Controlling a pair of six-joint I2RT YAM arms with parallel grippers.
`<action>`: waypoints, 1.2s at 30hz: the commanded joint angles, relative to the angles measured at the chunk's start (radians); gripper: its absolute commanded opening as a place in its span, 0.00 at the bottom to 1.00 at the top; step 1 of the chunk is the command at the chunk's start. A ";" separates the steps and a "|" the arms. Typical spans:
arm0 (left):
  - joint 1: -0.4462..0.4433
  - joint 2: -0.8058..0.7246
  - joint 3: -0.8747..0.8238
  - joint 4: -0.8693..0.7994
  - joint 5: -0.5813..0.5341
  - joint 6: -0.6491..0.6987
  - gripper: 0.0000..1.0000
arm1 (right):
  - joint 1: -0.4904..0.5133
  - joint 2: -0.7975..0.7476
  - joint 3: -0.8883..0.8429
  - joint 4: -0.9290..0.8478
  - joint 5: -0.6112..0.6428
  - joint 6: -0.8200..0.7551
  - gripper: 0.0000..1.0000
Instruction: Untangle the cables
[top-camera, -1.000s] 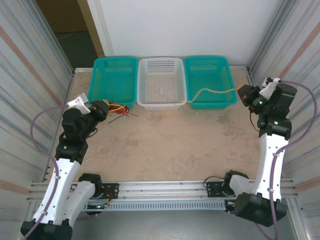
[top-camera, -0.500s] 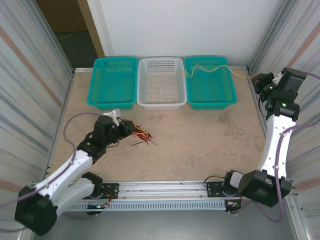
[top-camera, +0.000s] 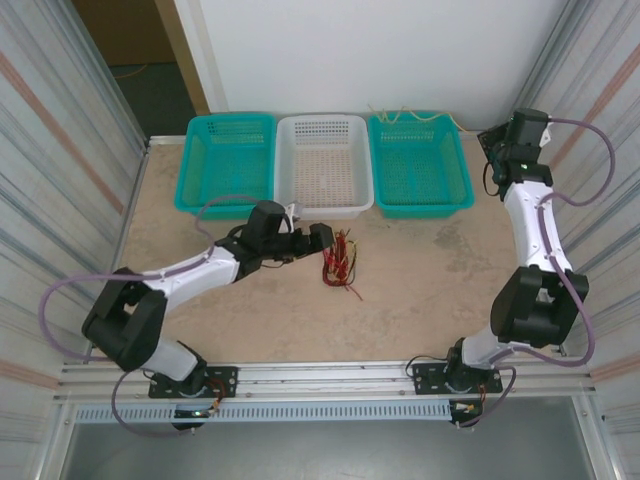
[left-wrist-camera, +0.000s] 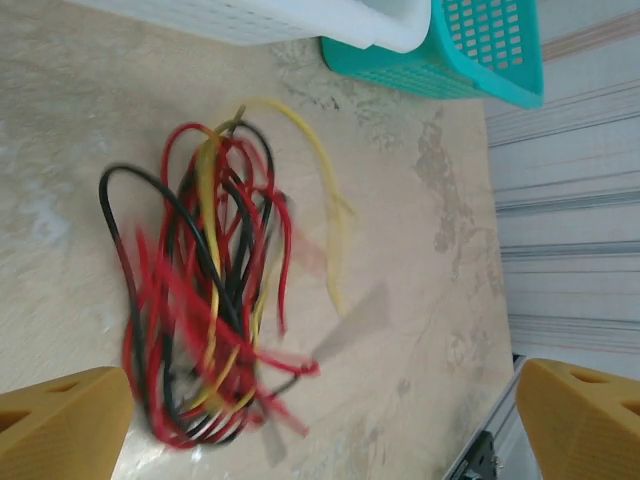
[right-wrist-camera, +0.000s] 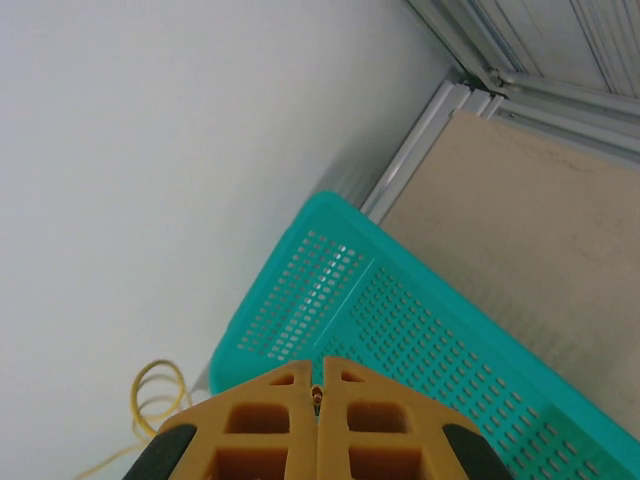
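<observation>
Resting before the wide-spread left gripper (top-camera: 322, 240): tangled bundle of thin red, black, yellow cables (left-wrist-camera: 205, 300); right gripper (right-wrist-camera: 318, 385) pinches thin pale yellow cable (top-camera: 405, 116).

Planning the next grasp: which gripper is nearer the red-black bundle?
Left. The left gripper is open just left of the bundle, angled toward it from above the table. The right gripper is off by the right teal basket's far corner, shut on the yellow cable.
</observation>
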 joint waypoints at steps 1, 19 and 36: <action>0.001 -0.138 0.025 -0.260 -0.055 0.108 0.99 | 0.041 0.040 0.028 0.079 0.122 0.013 0.00; 0.008 -0.547 -0.102 -0.486 -0.127 0.147 0.99 | 0.106 0.146 -0.039 0.095 0.254 0.061 0.07; 0.103 -0.537 -0.084 -0.559 -0.106 0.086 0.99 | 0.077 -0.097 -0.122 -0.245 0.075 -0.185 0.76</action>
